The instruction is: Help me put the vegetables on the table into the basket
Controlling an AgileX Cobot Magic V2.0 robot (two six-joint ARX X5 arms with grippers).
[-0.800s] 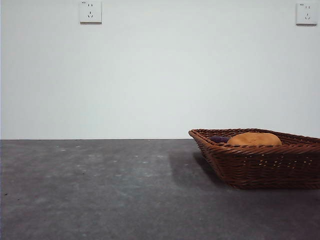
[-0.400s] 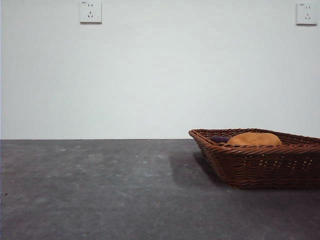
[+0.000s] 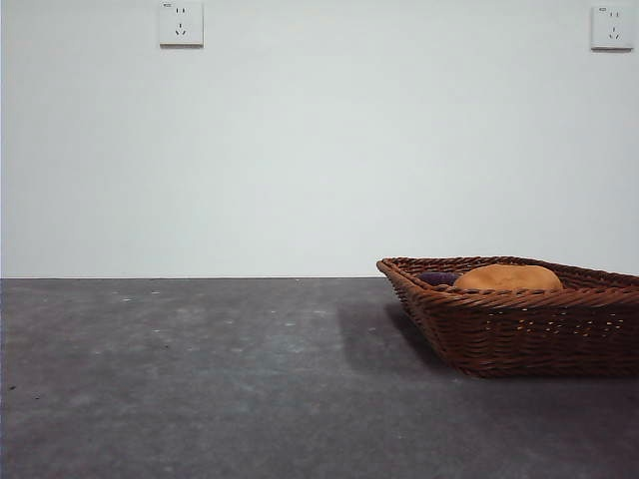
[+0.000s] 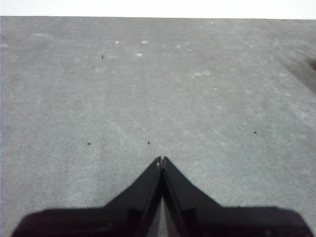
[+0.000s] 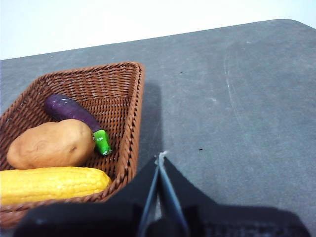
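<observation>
The brown wicker basket (image 3: pixel 519 324) (image 5: pixel 129 106) stands on the dark grey table (image 3: pixel 200 379) at the right. Inside it lie the tan potato (image 5: pixel 49 144) (image 3: pixel 507 278), the dark purple eggplant (image 5: pixel 71 111) (image 3: pixel 437 278) with a green stem, and the yellow corn (image 5: pixel 49 182). The corn is hidden in the front view. My right gripper (image 5: pixel 161 157) is shut and empty, beside the basket. My left gripper (image 4: pixel 161 160) is shut and empty over bare table. Neither gripper shows in the front view.
A white wall with two sockets (image 3: pixel 181 23) (image 3: pixel 612 27) stands behind the table. The table's far edge (image 5: pixel 276 22) curves off beyond the basket in the right wrist view.
</observation>
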